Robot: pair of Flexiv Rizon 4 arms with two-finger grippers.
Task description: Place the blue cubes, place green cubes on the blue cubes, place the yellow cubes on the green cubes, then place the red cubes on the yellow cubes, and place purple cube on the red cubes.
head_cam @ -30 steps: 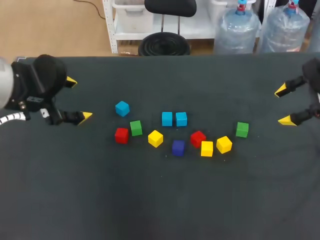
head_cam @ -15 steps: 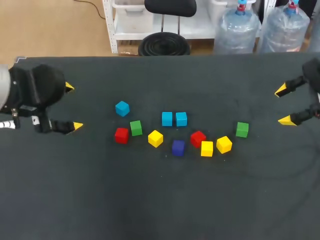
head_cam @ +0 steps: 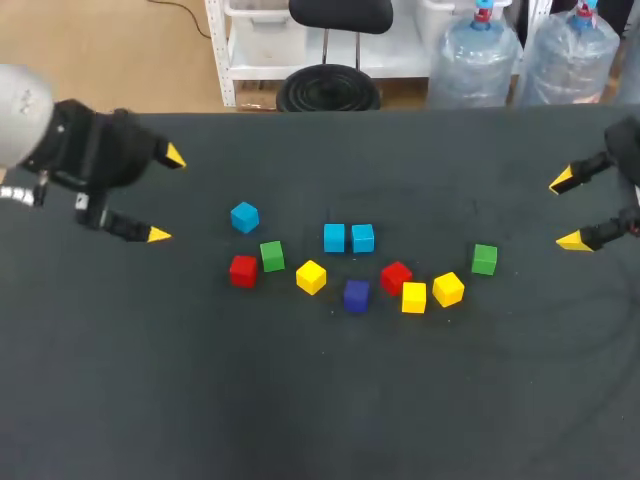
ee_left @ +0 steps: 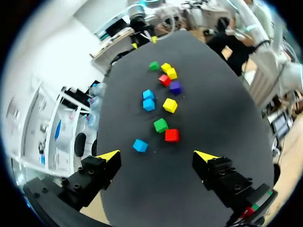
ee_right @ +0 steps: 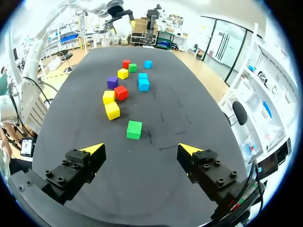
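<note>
We kept both hands empty above the desk (head_cam: 320, 420), and no cube was stacked on another. Our left hand (head_cam: 167, 197) hung near the desk's left edge with its two fingers spread wide apart, gripping nothing. Our right hand (head_cam: 567, 210) hung near the right edge, its fingers likewise apart and empty.

All the cubes lay singly in a loose band across the middle of the desk, between the two hands and well apart from both. The left blue cube (head_cam: 244, 216) sat alone, closest to the left hand. Toward the near edge from it, the left green cube (head_cam: 272, 256) lay just beside the left red cube (head_cam: 243, 270); we could not tell whether they touched. The middle blue cube (head_cam: 334, 237) and the right blue cube (head_cam: 362, 237) stood side by side at the centre. Nearer to us, the left yellow cube (head_cam: 311, 277) and the purple cube (head_cam: 356, 294) lay apart from each other. The right red cube (head_cam: 396, 276), the middle yellow cube (head_cam: 414, 297) and the right yellow cube (head_cam: 448, 289) huddled close together. The right green cube (head_cam: 484, 259) sat alone, nearest the right hand.
</note>
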